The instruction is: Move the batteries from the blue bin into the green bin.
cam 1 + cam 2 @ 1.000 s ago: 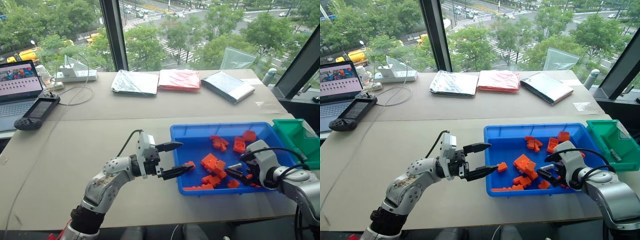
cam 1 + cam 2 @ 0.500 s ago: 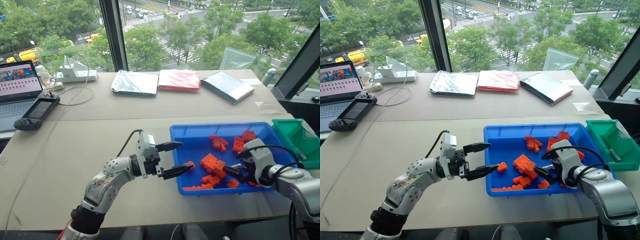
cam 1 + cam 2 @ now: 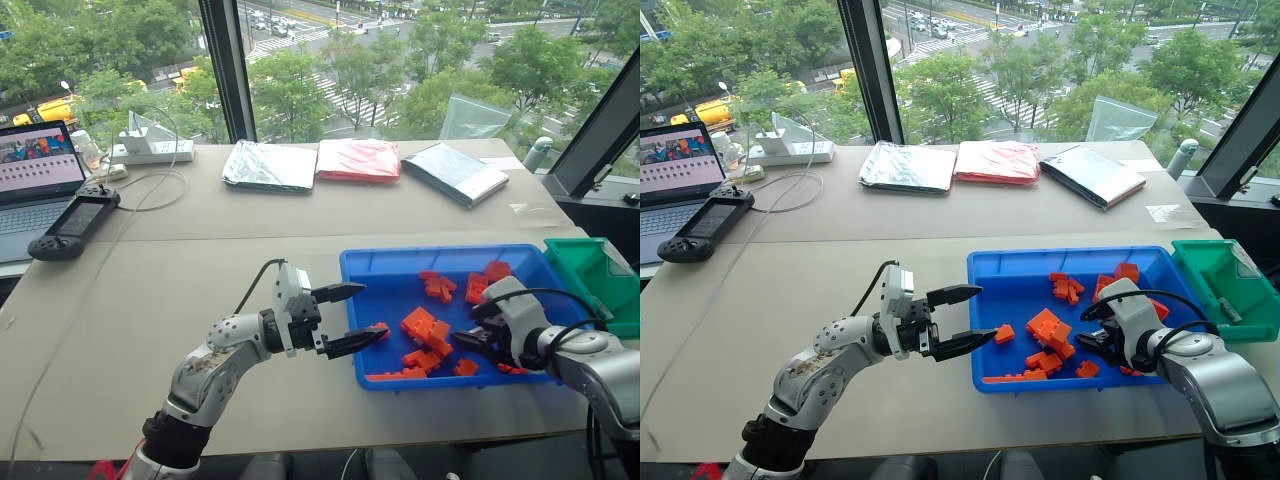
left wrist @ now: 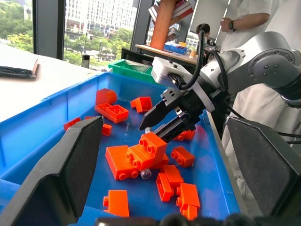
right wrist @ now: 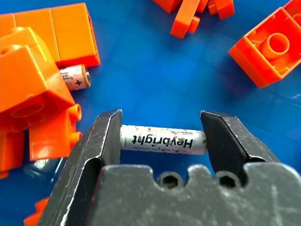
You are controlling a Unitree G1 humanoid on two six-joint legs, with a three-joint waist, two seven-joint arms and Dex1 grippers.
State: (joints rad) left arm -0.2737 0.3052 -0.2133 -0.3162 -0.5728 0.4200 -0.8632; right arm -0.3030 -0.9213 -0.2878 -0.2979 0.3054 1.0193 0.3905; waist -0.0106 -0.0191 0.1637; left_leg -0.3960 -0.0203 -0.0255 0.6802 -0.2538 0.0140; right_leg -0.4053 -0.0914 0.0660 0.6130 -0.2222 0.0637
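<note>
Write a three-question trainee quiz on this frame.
1. True or false: the right gripper grips a battery end to end between its fingers.
2. Which stands open and empty: A the left gripper, B the right gripper?
3. Fill in: a second battery pokes out from under an orange ___ in the blue bin.

Key: 1 true; 2 A; 3 block.

Glossy plastic blue bin (image 3: pixel 365 266), glossy orange blocks (image 3: pixel 420 325).
</note>
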